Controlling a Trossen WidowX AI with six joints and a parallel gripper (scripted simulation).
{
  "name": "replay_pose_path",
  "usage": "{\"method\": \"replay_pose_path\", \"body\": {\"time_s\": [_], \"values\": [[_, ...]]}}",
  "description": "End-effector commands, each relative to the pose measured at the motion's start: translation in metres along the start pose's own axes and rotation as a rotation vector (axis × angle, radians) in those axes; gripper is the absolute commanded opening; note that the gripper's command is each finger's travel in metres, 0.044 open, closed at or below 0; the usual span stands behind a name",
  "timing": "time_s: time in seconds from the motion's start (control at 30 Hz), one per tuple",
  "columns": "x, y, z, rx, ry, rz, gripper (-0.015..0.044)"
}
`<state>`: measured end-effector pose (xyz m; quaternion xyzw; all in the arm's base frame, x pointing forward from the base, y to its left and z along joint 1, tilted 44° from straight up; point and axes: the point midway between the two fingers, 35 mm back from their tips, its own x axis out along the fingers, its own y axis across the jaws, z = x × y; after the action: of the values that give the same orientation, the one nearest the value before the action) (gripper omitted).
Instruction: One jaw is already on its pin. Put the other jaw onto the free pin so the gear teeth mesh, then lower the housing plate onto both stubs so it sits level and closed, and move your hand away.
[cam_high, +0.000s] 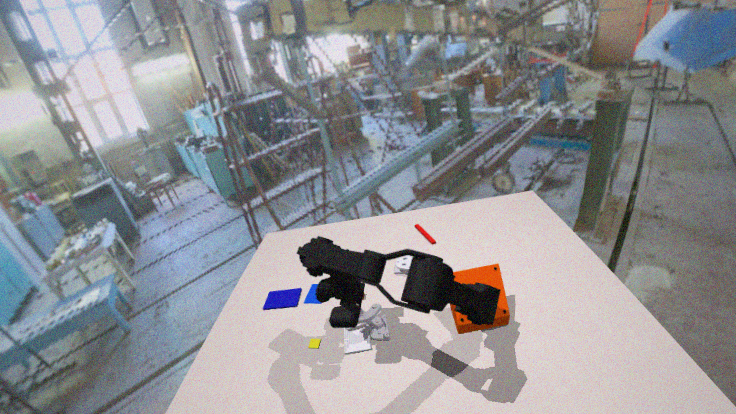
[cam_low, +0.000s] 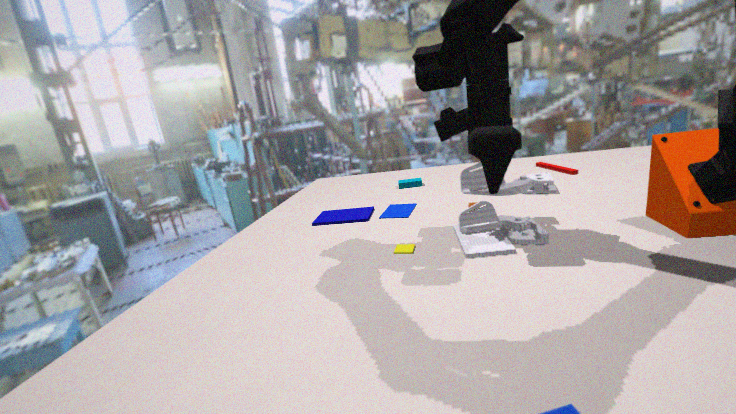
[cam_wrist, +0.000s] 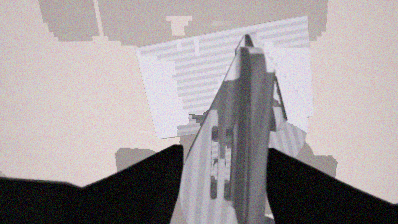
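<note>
My gripper (cam_low: 494, 190) (cam_wrist: 222, 156) is shut on the loose grey jaw (cam_low: 470, 180) (cam_wrist: 250, 120), holding it above the table over the base assembly. The white base plate (cam_high: 357, 343) (cam_low: 488, 249) (cam_wrist: 154, 82) lies on the table. The seated grey jaw (cam_low: 476, 218) stands over it, with grey mechanism parts on its right in the exterior view. In the wrist view the held jaw covers much of the assembly; the free pin and the teeth cannot be made out. The white housing plate (cam_high: 402, 265) (cam_low: 540, 178) lies apart, farther back, partly behind the arm in the top view.
An orange block (cam_high: 491, 280) (cam_low: 679, 185) stands at the arm's base. Flat dark-blue (cam_high: 282, 298) (cam_low: 343, 215), blue (cam_low: 398, 210) and yellow (cam_high: 314, 343) (cam_low: 405, 248) pieces lie left. A teal block (cam_low: 410, 183) and red bar (cam_high: 425, 233) (cam_low: 556, 167) lie farther back.
</note>
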<state>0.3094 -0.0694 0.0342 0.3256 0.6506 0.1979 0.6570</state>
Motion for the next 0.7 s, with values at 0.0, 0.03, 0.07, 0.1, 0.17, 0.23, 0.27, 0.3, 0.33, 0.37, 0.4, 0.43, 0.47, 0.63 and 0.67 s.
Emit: {"method": "replay_pose_path", "body": {"time_s": [0.0,0.03,0.07,0.1,0.17,0.23,0.27,0.3,0.33,0.37,0.4,0.43,0.47,0.63,0.67], "values": [[0.0003,-0.0162,0.0015,-0.061,0.000,-0.002,0.0134],[0.0005,-0.0190,0.0016,-0.073,0.000,-0.001,0.0134],[0.0006,-0.0207,0.0016,-0.079,0.000,0.000,0.0134],[0.0006,-0.0213,0.0016,-0.082,0.000,0.000,0.0134],[0.0006,-0.0213,0.0016,-0.082,0.000,0.000,0.0134],[0.0006,-0.0213,0.0016,-0.082,0.000,0.000,0.0134],[0.0006,-0.0213,0.0016,-0.082,0.000,0.000,0.0134],[0.0006,-0.0213,0.0016,-0.082,0.000,0.000,0.0134],[0.0006,-0.0213,0.0016,-0.082,0.000,0.000,0.0134],[0.0006,-0.0213,0.0016,-0.082,0.000,0.000,0.0134],[0.0006,-0.0213,0.0016,-0.082,0.000,0.000,0.0134],[0.0006,-0.0213,0.0016,-0.082,0.000,0.000,0.0134],[0.0006,-0.0213,0.0016,-0.082,0.000,0.000,0.0134],[0.0006,-0.0213,0.0016,-0.082,0.000,0.000,0.0134],[0.0006,-0.0213,0.0016,-0.079,0.000,0.000,0.0134]]}}
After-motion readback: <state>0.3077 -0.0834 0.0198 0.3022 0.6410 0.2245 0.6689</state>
